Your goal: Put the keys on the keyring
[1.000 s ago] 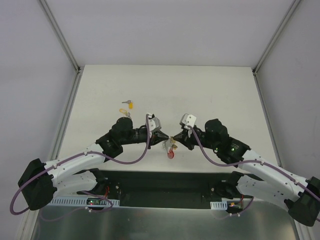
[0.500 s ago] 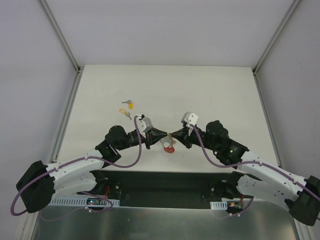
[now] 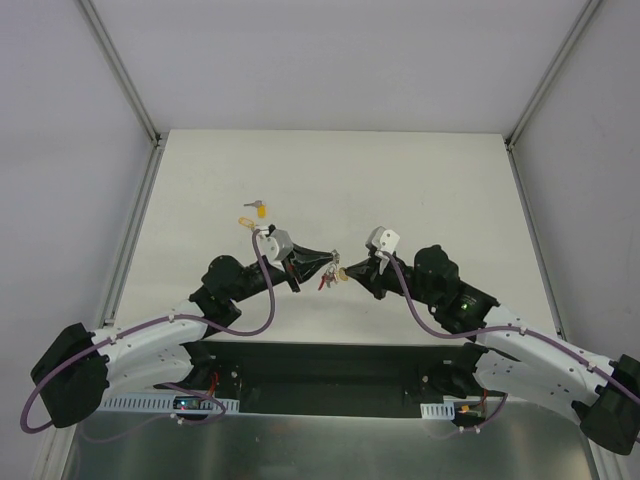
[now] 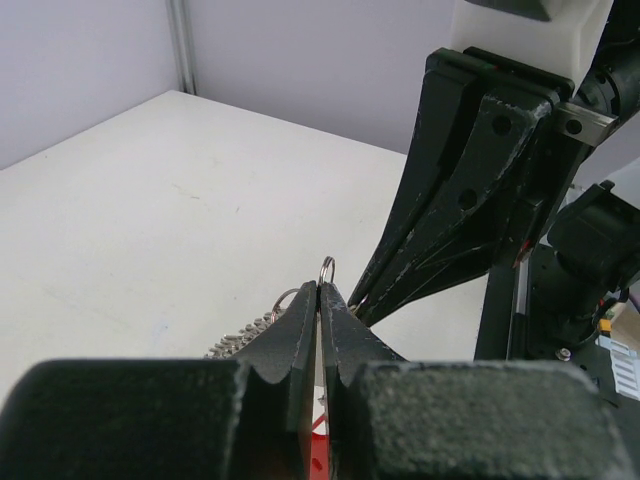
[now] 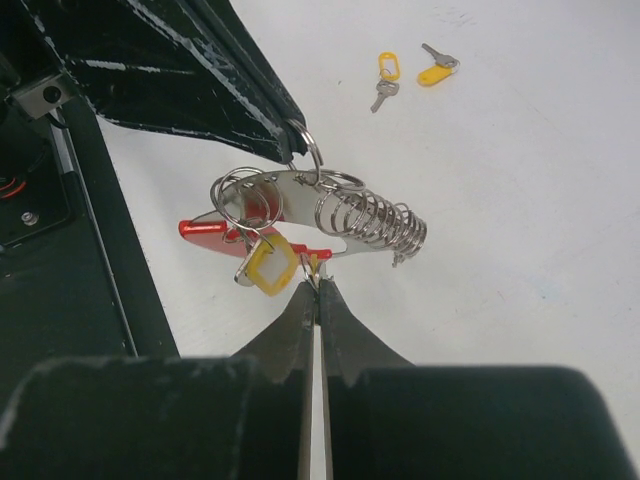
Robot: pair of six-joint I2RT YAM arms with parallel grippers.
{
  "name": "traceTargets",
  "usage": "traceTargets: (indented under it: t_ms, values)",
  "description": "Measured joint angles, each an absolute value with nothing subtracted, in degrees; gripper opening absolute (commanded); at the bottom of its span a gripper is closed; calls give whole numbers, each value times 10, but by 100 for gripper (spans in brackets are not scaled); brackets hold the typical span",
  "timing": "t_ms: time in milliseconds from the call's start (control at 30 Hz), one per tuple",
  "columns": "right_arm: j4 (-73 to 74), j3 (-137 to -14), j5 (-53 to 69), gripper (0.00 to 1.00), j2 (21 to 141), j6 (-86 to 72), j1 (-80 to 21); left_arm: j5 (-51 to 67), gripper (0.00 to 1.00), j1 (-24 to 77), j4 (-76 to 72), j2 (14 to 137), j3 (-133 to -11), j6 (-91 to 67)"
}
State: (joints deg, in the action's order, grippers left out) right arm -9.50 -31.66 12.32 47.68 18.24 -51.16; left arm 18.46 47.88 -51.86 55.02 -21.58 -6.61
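The keyring (image 5: 300, 200) hangs above the table between both grippers: a red clip (image 5: 200, 228), a silver ribbed coil (image 5: 372, 222), wire rings and a yellow tag (image 5: 266, 266). My left gripper (image 4: 322, 292) is shut on the top wire ring (image 4: 327, 270), and it also shows in the top view (image 3: 327, 262). My right gripper (image 5: 318, 288) is shut from below on a small ring with a bit of yellow, apparently one of the keys; the rest of it is hidden. The two grippers' tips almost touch (image 3: 341, 271). Two more yellow-headed keys (image 3: 260, 208) (image 3: 248, 222) lie on the table.
The white table (image 3: 430, 190) is bounded by grey walls with metal corner posts (image 3: 135, 100). In the right wrist view the two loose keys (image 5: 385, 80) (image 5: 438, 68) lie beyond the keyring. A black base plate (image 3: 320, 365) runs along the near edge.
My left gripper has risen a little, my right has barely moved, and both stayed shut. The left wrist has turned, and the keyring's red clip has swung up from hanging low to just under the tips.
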Motion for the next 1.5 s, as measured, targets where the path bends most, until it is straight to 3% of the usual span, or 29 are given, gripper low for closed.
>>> traceTargets:
  t_ms: [767, 1500]
  values:
    - [-16, -368, 77, 1, 484, 232, -511, 197, 0, 479, -469, 547, -216, -48]
    - [59, -374, 158, 1, 462, 240, -521, 379, 0, 449, -336, 552, -284, 46]
